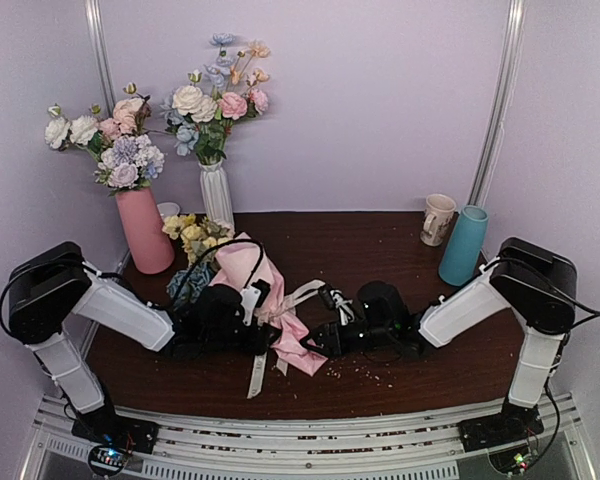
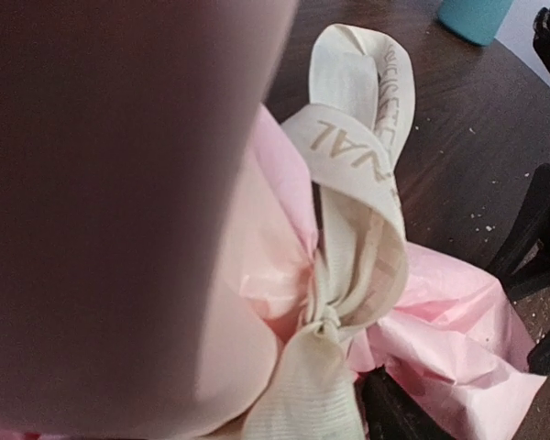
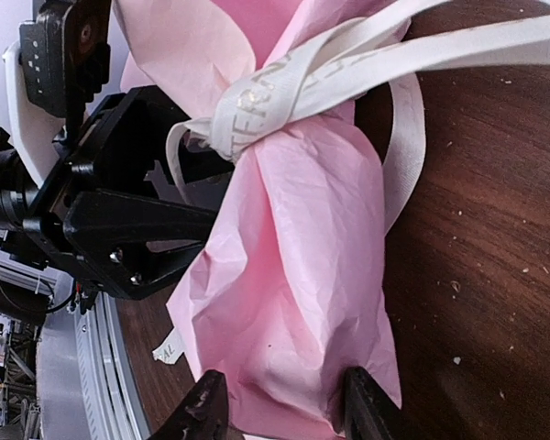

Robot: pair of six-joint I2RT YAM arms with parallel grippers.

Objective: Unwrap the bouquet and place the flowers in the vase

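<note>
— What has the right gripper (image 3: 284, 408) got?

— Its fingers stand half-open, one on each side of the bouquet's (image 1: 235, 265) pink paper tail (image 3: 302, 302). They touch it, but I cannot tell if they pinch it.

— And the left gripper (image 3: 197, 240)?

— It sits against the wrap just below the ribbon (image 3: 284, 82) knot (image 2: 325, 321). Whether it grips, I cannot tell.

— How does the bundle lie?

— On the table (image 1: 380, 240), with its long axis diagonal. The flowers (image 1: 192, 235) point to the far left corner and the tail toward the middle of the near edge. So the right arm is nearer the tail and the left is nearer the knot.

— The vase (image 1: 464, 245)?

— It stands upright at the far right corner, well apart from the bouquet on the right arm's side. I'd judge the ribbon must come loose first.
</note>
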